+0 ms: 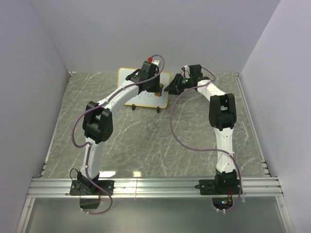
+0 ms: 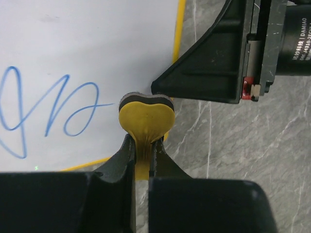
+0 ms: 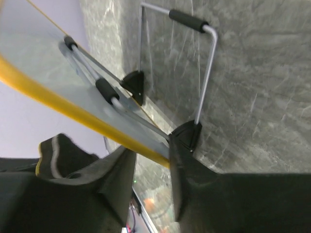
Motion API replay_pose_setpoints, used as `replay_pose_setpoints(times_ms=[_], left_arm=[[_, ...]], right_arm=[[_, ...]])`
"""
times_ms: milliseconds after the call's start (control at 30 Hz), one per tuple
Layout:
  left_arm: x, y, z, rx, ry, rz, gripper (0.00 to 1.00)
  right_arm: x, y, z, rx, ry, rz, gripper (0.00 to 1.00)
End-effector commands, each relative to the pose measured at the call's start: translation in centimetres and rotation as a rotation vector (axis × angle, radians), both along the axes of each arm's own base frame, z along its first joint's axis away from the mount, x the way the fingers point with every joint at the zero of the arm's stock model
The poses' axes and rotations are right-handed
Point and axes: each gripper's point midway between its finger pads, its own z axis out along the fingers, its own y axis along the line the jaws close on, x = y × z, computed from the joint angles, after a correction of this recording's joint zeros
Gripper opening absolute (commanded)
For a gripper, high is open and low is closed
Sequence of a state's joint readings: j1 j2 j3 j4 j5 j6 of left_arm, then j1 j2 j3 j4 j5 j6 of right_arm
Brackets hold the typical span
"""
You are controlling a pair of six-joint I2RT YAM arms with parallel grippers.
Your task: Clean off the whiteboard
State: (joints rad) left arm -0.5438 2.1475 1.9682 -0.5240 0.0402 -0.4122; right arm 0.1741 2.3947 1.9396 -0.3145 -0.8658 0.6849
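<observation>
The whiteboard (image 1: 127, 75) stands at the back of the table, propped up and framed in yellow. Blue scribbles (image 2: 53, 104) cross its white face (image 2: 97, 43). My left gripper (image 2: 142, 145) is shut on the stem of a yellow heart-shaped eraser (image 2: 146, 114), whose dark pad sits at the board's lower right corner. From above, the left gripper (image 1: 158, 87) hangs over the board's right part. My right gripper (image 3: 150, 155) straddles the board's yellow edge (image 3: 73, 114), one finger on each side and both closing on it. In the top view the right gripper (image 1: 173, 86) sits at the board's right edge.
A wire stand (image 3: 206, 73) with black feet props the board from behind. One black finger of the right gripper (image 2: 204, 73) lies close beside the eraser. Walls enclose the grey marbled table (image 1: 146, 141) at the back and on both sides.
</observation>
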Motion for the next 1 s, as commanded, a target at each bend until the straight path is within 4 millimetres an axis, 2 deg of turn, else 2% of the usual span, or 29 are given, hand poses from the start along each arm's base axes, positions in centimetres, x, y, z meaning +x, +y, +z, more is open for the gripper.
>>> replay_pose_setpoints(times_ms=[0,167,233,367,400,500,633,733,767,800,833,867,900,933,967], left_arm=[[1.1,-1.4,1.2,-0.032,-0.054,-0.023,0.0],[1.6,-1.6,1.0,-0.019,-0.06,-0.021,0.0],[1.8,-1.9,0.7,-0.014,-0.063,-0.021,0.0],[2.2,-1.9,0.1,-0.008,-0.067,-0.007,0.0],[2.3,-1.7,-0.3,-0.001,-0.063,0.001,0.0],[2.4,-1.7,-1.4,0.007,-0.049,0.01,0.01],[3.8,-0.1,-3.3,0.043,-0.039,0.082,0.0],[4.8,2.3,-4.8,0.07,-0.046,0.154,0.0],[4.4,3.7,-6.6,0.098,-0.02,0.181,0.0],[5.0,4.7,-5.5,0.093,-0.065,0.219,0.0],[5.0,5.7,-5.6,0.105,-0.076,0.249,0.0],[4.4,7.6,-7.2,0.139,-0.055,0.289,0.0],[5.0,9.0,-5.5,0.133,-0.111,0.346,0.0],[4.9,10.1,-5.5,0.139,-0.117,0.372,0.0],[4.3,12.4,-6.0,0.147,-0.103,0.417,0.0]], right_arm=[[-0.2,-0.2,0.8,-0.033,-0.053,0.006,0.36],[-1.0,-0.4,0.2,-0.042,-0.037,0.019,0.22],[-1.2,-0.3,0.0,-0.043,-0.03,0.021,0.13],[-1.5,-0.5,-0.2,-0.053,-0.023,0.023,0.08],[-1.5,-0.7,-0.3,-0.06,-0.019,0.019,0.03],[-1.8,-0.8,-0.6,-0.067,-0.012,0.021,0.0],[-2.3,-0.9,-0.8,-0.076,-0.004,0.023,0.0],[-2.6,-1.3,-0.8,-0.082,0.004,0.021,0.0],[-2.6,-1.4,-0.7,-0.082,0.007,0.016,0.0],[-2.7,-1.5,-0.7,-0.081,0.006,0.016,0.0],[-2.6,-1.8,-0.5,-0.08,0.004,0.009,0.0],[-2.7,-1.9,-0.6,-0.082,0.007,0.008,0.0],[-2.6,-2.0,-0.6,-0.084,0.007,0.005,0.0],[-2.6,-2.1,-0.8,-0.084,0.01,0.003,0.0],[-2.6,-2.1,-0.7,-0.083,0.009,0.004,0.0]])
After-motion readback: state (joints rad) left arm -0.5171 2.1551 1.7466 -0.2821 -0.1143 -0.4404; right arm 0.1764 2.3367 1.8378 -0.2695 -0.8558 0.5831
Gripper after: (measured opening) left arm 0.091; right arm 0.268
